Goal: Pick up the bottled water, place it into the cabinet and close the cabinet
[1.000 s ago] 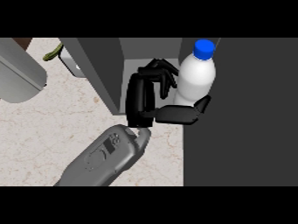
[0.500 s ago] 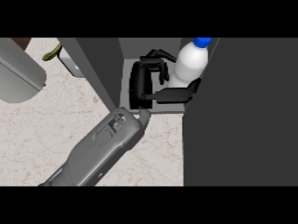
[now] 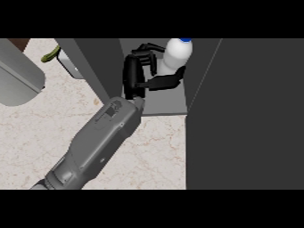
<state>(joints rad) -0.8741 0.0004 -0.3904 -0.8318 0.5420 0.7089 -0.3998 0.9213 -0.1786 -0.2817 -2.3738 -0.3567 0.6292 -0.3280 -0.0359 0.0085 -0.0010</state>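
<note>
The bottled water (image 3: 178, 54) is white with a blue cap and stands upright deep inside the open grey cabinet (image 3: 167, 106). My left hand (image 3: 135, 75) reaches into the cabinet from the lower left. Its fingers curl round the bottle's left side and its thumb lies against the bottle's lower part, so the hand is shut on the bottle. The bottle's base is hidden behind the thumb, so whether it rests on the shelf cannot be told. The right hand does not show.
A broad dark panel (image 3: 253, 111) of the cabinet fills the right side of the view. The cabinet's left wall (image 3: 92, 67) stands close beside my forearm. A large grey rounded appliance (image 3: 9, 71) sits at the left on the marble counter (image 3: 22, 147), with a small green and white item (image 3: 60, 60) behind it.
My left arm has stretched further forward, carrying the bottle deeper into the cabinet, upward in the view. The hand has stayed curled round it.
</note>
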